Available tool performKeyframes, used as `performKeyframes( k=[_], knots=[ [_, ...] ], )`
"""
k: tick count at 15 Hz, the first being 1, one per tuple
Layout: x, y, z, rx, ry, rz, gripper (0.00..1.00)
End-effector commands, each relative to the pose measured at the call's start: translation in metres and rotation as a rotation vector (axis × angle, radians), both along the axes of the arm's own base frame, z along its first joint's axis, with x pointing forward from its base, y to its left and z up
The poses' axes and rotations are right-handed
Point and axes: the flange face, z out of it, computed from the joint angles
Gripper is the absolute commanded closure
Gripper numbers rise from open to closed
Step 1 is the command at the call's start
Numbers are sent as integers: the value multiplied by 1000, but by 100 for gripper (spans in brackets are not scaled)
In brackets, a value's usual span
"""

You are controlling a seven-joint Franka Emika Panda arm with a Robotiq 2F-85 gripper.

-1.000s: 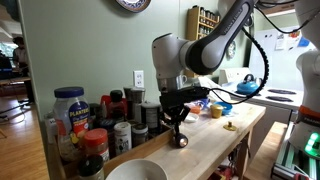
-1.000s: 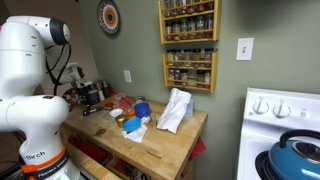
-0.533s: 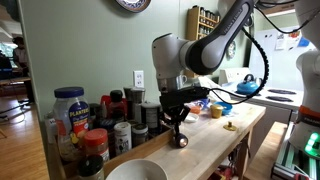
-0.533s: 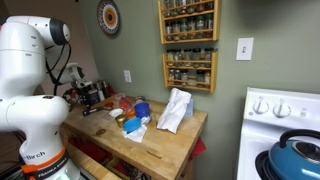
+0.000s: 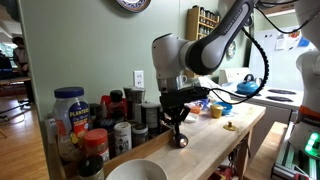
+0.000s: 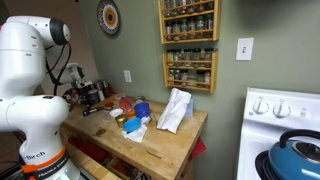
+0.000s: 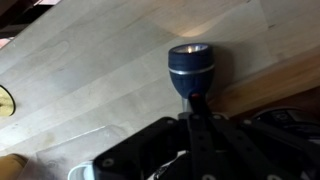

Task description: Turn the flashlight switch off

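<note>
The flashlight (image 5: 181, 139) lies on the wooden counter (image 5: 215, 145), small and dark with a wider round head. In the wrist view its head (image 7: 189, 62) points away from me, and the lens glows, with a pale patch of light on the wood in front of it. My gripper (image 5: 178, 122) is directly above it, fingers pointing down. In the wrist view the fingers (image 7: 192, 100) are together and rest on the flashlight's narrow body just behind the head, hiding that body. In an exterior view the gripper (image 6: 88, 100) sits low over the counter's far end.
Several spice jars (image 5: 72, 112) crowd the counter by the wall. A white bowl (image 5: 135, 172) stands at the near end and a blue bowl (image 5: 221, 109) further along. A white crumpled bag (image 6: 175, 110), wall spice racks (image 6: 188, 40) and a stove (image 6: 285, 125) lie beyond.
</note>
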Motion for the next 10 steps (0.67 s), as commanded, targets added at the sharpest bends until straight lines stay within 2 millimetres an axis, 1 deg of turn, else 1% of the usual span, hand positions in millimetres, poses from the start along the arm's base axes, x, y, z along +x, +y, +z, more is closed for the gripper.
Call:
performKeyframes(
  k=[1,6,10],
  knots=[
    [-4,-3,-4,-24,-10,5,100],
    [-4,-2,7,-24,-26,14,100],
    [-6,0,8,-35,-17,30,100]
  ],
)
